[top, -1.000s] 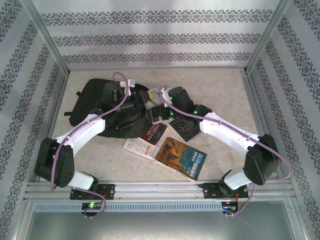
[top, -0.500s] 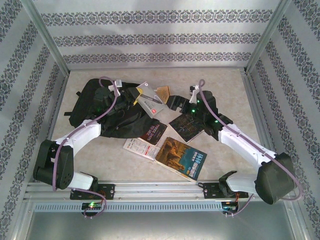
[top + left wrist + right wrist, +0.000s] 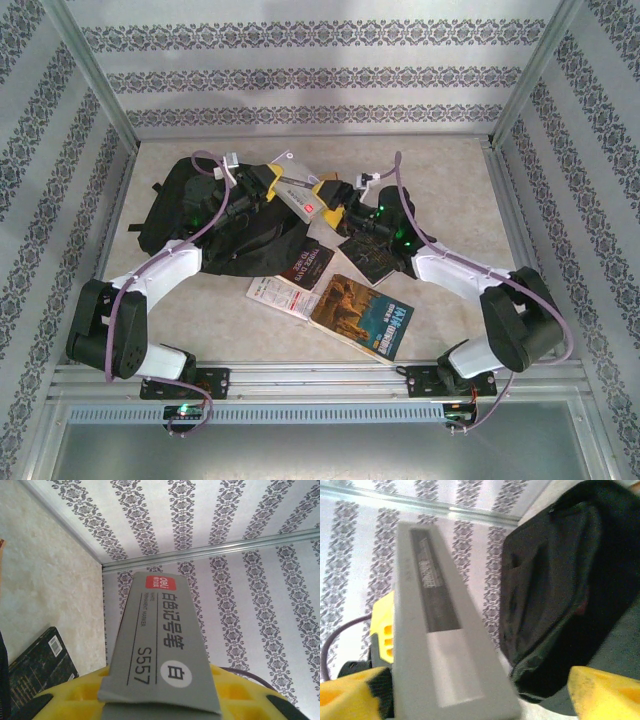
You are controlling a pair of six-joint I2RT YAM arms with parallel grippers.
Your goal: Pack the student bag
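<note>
A grey marker box [image 3: 300,203] with a red label hangs in the air above the student bag [image 3: 195,215], a black backpack lying at the left of the table. My left gripper [image 3: 265,185] is shut on the box's left end; in the left wrist view the box [image 3: 159,645] rises from between the yellow fingers [image 3: 75,700]. My right gripper [image 3: 332,193] stands open around the box's other end. In the right wrist view the box [image 3: 440,645] lies against the left finger [image 3: 350,692], with a wide gap to the right finger [image 3: 605,692]. The bag [image 3: 560,590] is behind.
Several books lie on the table in front of the bag: a dark one [image 3: 375,255], a black one with white lettering [image 3: 305,265], a white booklet [image 3: 278,292] and a colourful one [image 3: 365,315]. Patterned walls and metal posts enclose the table [image 3: 450,170].
My right gripper has swung left from beside the box and now straddles its free end. My left gripper still holds the box in about the same place.
</note>
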